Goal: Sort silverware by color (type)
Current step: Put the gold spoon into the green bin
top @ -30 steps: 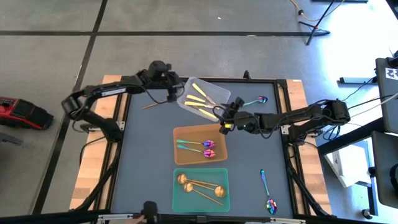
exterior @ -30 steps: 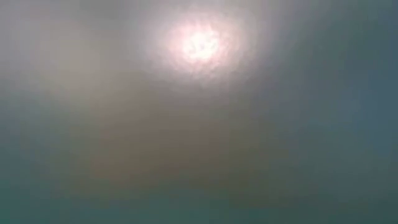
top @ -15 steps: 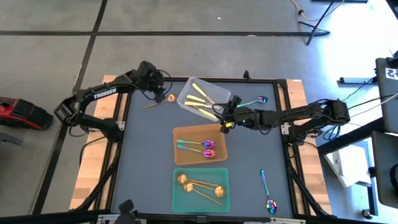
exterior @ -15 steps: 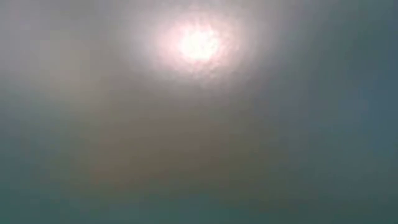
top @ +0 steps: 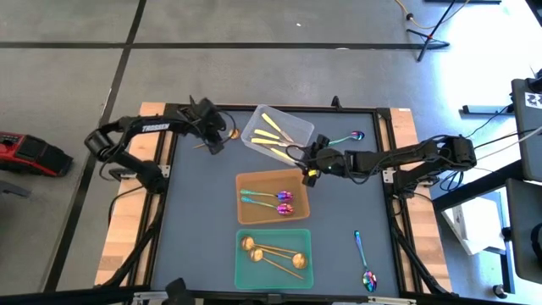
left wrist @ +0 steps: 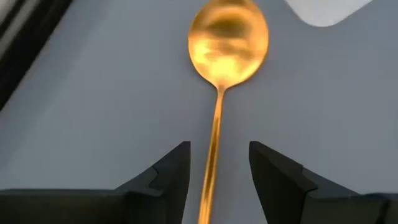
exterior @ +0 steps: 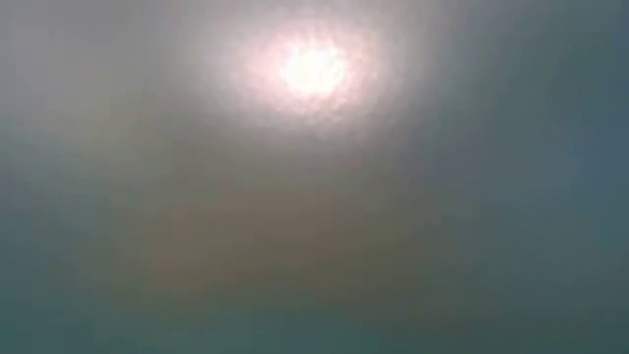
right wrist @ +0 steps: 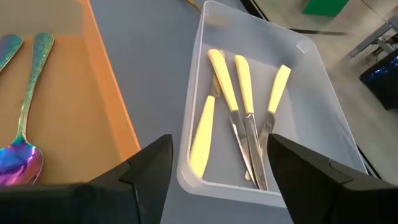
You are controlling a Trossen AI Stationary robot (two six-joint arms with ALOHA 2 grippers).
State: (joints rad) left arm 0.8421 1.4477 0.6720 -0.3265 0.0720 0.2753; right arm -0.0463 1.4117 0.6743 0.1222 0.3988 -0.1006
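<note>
Since half a second ago the left gripper has dropped lower over the copper-gold spoon at the upper left of the bench, while the right gripper has barely shifted at the near corner of the clear bin. From the left wrist, the spoon lies flat on the dark surface, its handle running between the two fingers, which stand narrowly apart on either side and do not touch it. From the right wrist, the right fingers are spread wide and hold nothing; the clear bin holds four pale yellow knives lying roughly side by side, and the orange bin just beside it holds rainbow spoons. In the middle of the overhead frame the orange bin sits above the green bin, which holds more copper-gold spoons. One rainbow spoon lies loose at upper right, another at lower right. The low view shows only a blurred glow.
</note>
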